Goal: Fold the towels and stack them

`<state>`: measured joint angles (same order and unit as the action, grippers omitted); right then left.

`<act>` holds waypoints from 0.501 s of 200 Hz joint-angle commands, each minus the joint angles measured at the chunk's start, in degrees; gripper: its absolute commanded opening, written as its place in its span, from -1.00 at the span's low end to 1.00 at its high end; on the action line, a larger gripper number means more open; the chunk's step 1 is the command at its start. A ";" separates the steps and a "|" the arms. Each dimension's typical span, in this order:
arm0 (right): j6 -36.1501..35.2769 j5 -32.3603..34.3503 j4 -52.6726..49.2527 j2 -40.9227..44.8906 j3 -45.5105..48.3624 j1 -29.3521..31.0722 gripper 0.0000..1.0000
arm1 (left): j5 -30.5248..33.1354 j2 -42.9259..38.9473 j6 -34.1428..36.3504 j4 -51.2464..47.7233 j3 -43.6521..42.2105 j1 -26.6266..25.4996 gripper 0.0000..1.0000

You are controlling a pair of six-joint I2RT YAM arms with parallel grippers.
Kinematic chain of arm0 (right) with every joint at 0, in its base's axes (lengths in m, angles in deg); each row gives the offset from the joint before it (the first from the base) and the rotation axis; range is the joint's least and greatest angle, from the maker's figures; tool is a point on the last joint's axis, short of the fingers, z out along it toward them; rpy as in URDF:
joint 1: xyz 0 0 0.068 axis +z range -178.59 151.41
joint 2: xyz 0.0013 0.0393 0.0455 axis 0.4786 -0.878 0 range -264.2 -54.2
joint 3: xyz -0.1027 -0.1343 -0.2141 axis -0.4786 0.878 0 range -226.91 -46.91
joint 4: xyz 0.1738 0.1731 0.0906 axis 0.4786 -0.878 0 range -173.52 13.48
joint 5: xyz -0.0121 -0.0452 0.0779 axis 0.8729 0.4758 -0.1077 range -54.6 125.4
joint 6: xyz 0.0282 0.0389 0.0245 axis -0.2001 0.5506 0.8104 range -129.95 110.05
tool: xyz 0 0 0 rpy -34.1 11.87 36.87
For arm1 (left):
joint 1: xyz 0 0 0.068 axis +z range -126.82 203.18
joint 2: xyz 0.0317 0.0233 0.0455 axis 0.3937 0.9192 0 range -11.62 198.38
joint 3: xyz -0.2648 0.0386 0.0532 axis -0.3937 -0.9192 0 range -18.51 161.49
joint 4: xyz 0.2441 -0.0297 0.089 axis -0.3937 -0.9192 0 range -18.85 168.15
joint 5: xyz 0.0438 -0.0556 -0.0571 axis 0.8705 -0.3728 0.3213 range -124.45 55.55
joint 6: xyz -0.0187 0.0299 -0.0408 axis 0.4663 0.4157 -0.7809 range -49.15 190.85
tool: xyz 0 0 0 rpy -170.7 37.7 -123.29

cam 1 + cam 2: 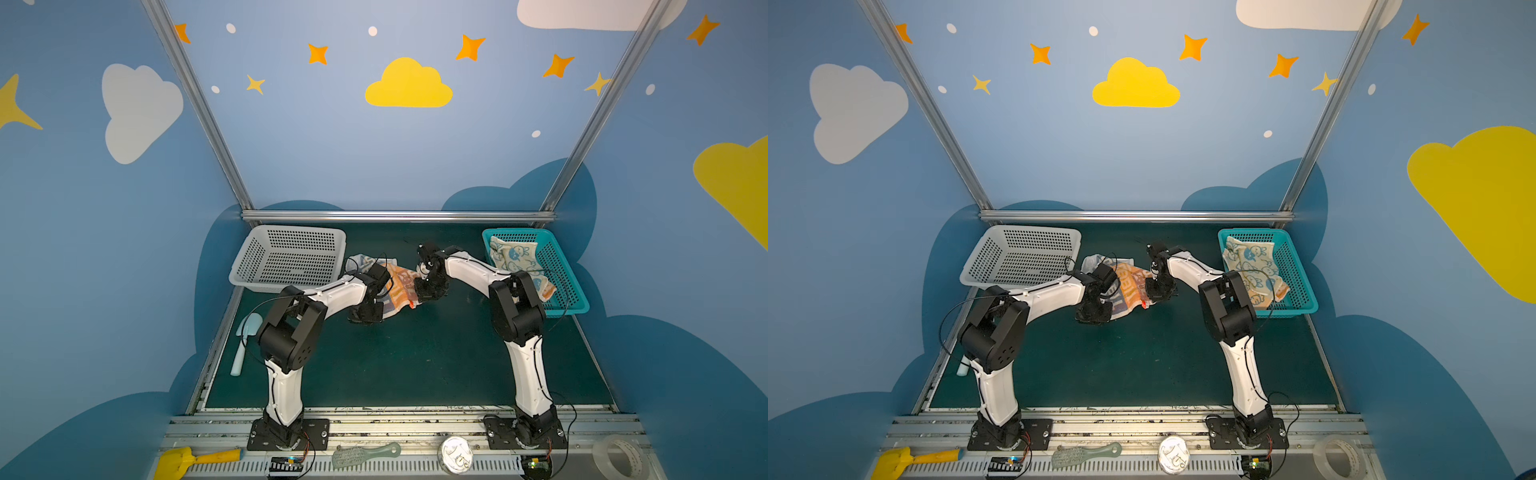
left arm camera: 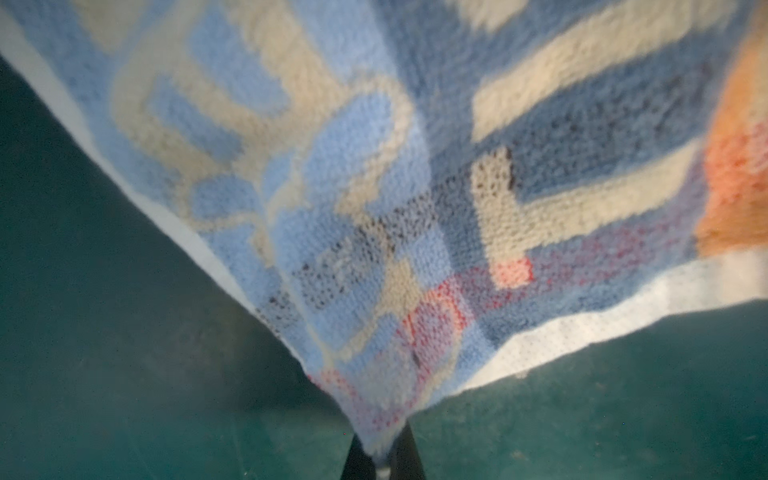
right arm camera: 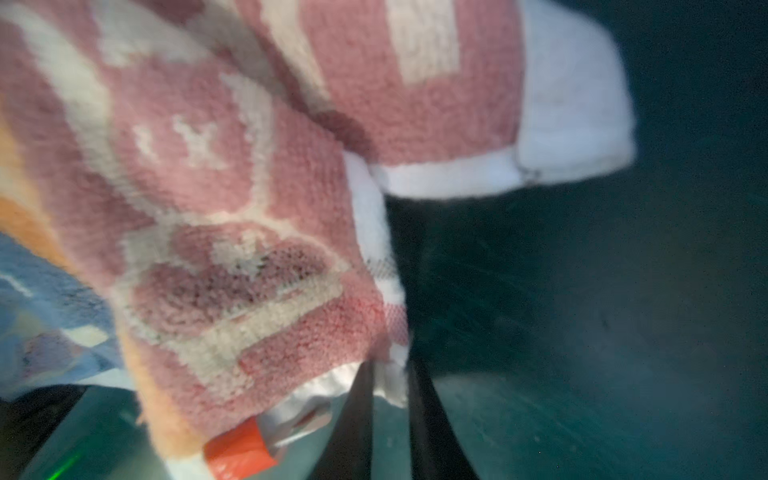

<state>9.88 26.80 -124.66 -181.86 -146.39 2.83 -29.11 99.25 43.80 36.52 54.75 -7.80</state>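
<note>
Green desk, middle-far: we hold the striped towel, left pincer clamped on a corner, right pincer nipping its white hem, probably to stretch it flat for folding.

We are looking at a robot lab booth dressed like a playroom: blue walls painted with clouds and stars, an aluminium frame, 2 arms bolted to a slotted rail, a green mat, 2 plastic baskets, and bare circuit boards at the front.

Green mat w/ grey basket, teal basket, scoop
</note>
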 commanded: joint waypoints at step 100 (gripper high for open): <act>1.19 -1.68 -11.23 6.35 -8.13 0.57 -1.00 | 2.12 -4.92 0.89 -4.99 4.40 1.70 -0.93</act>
<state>10.89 26.18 -130.76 -181.60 -149.69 3.13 -28.63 98.62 43.87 35.43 55.23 -7.54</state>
